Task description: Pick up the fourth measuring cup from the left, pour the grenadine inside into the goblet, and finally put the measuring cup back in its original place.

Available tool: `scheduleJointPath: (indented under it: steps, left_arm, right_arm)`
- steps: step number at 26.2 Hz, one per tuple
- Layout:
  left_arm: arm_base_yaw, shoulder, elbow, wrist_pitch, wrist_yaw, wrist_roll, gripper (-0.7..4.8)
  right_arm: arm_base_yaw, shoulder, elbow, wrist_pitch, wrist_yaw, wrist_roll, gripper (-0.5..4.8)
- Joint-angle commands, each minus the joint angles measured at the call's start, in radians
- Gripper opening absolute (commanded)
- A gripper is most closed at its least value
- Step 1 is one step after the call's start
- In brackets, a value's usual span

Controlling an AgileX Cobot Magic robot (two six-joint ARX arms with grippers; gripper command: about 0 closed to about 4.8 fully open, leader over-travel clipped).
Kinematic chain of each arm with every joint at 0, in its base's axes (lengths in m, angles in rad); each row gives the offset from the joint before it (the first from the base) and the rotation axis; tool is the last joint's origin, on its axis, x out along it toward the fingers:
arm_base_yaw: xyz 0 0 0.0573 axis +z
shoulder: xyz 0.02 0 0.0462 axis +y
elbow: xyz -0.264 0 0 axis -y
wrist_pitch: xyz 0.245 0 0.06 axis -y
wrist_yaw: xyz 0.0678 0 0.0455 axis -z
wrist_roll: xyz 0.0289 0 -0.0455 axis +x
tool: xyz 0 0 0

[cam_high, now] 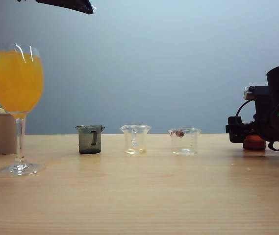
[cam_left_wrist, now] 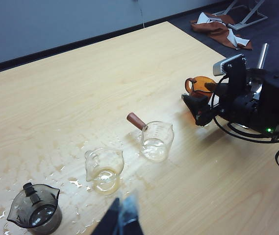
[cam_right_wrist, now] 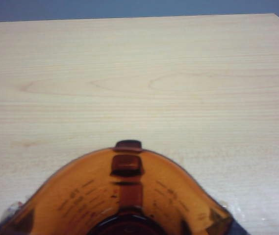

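Fingers of the right gripper (cam_left_wrist: 198, 108) spread wide around the amber fourth measuring cup (cam_left_wrist: 199, 87) standing on the surface (cam_high: 139, 196) at right, not yet grasped, left gripper (cam_high: 83, 6) upper left, state unclear, goblet (cam_high: 16, 88) far left, three cups between.

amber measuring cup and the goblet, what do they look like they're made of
The amber measuring cup, between the right gripper's jaws, looks like translucent tinted plastic: moulded scale marks and a soft sheen, though tinted glass is possible. The goblet, at the table's left, looks like clear glass: sharp highlights and a thin stem. The left gripper hangs above the cups.
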State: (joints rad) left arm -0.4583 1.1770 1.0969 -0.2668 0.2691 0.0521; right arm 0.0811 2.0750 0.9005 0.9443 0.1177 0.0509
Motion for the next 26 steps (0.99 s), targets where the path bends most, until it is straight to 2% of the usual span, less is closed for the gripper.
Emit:
scheduleJointPath:
  steps: [1, 10, 11, 15, 17, 26]
  left_arm:
    - [-0.001, -0.003, 0.005, 0.014, 0.004, 0.000, -0.04]
    - [-0.001, -0.003, 0.005, 0.014, 0.004, 0.000, -0.04]
    - [-0.001, -0.003, 0.005, 0.014, 0.004, 0.000, -0.04]
    - [-0.001, -0.003, 0.005, 0.014, 0.004, 0.000, -0.04]
    - [-0.001, -0.003, 0.005, 0.014, 0.004, 0.000, -0.04]
    - [-0.001, -0.003, 0.005, 0.014, 0.004, 0.000, -0.04]
  right_arm:
    - [-0.001, 0.012, 0.013, -0.011, 0.042, -0.003, 4.79]
    - [-0.001, 0.021, 0.014, -0.001, 0.041, -0.002, 4.75]
    - [-0.001, 0.021, 0.014, -0.002, 0.041, -0.002, 4.58]
    - [-0.001, 0.021, 0.014, -0.002, 0.039, -0.002, 2.78]
    - [-0.001, 0.021, 0.014, -0.002, 0.038, -0.002, 2.42]
    - [0.002, -0.004, 0.014, 0.018, 0.026, -0.002, 2.41]
